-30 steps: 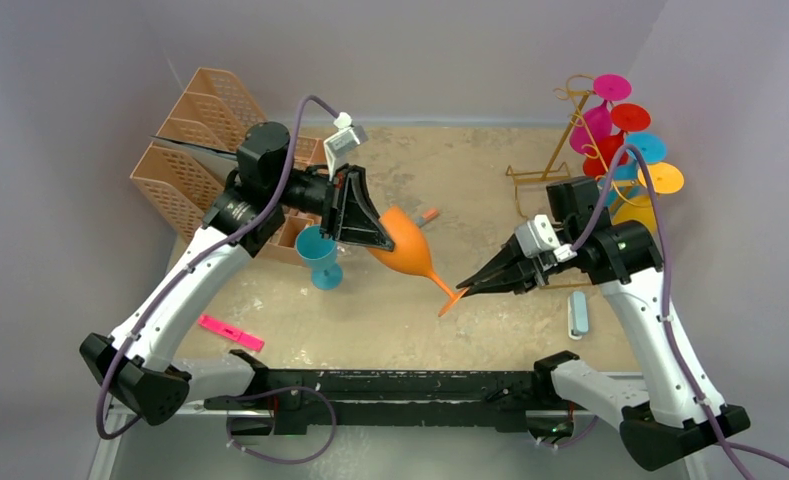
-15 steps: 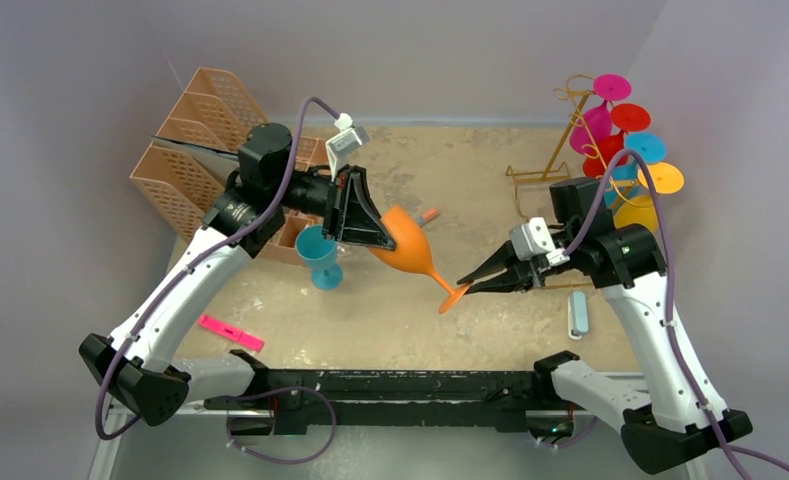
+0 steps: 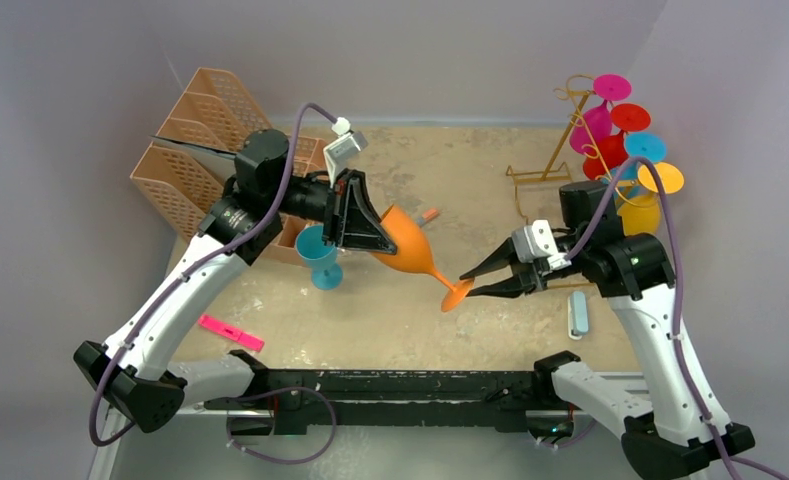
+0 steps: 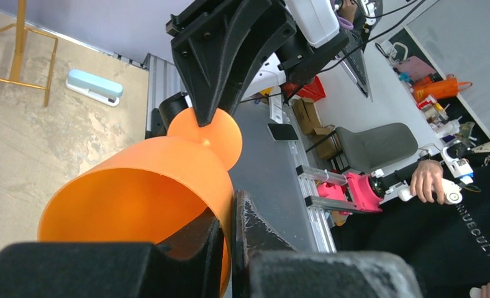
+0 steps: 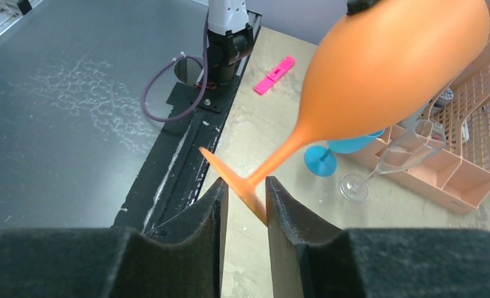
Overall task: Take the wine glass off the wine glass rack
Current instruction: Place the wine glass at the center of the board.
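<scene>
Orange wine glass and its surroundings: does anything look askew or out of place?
The orange wine glass hangs tilted over the table, stem slanting down. The left gripper pinches its bowl rim, while the right gripper has its open jaws either side of the foot. A clear flute leans tipped against the peach organiser.

The table (image 3: 390, 310) bears the wine glass rack (image 3: 564, 147), peach organiser (image 3: 185, 190), blue glass (image 3: 317, 250), pink clip (image 3: 230, 332).

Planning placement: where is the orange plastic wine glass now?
Top view, mid-table: the orange plastic wine glass is tilted, rim in left gripper, foot inside the open right gripper.
</scene>
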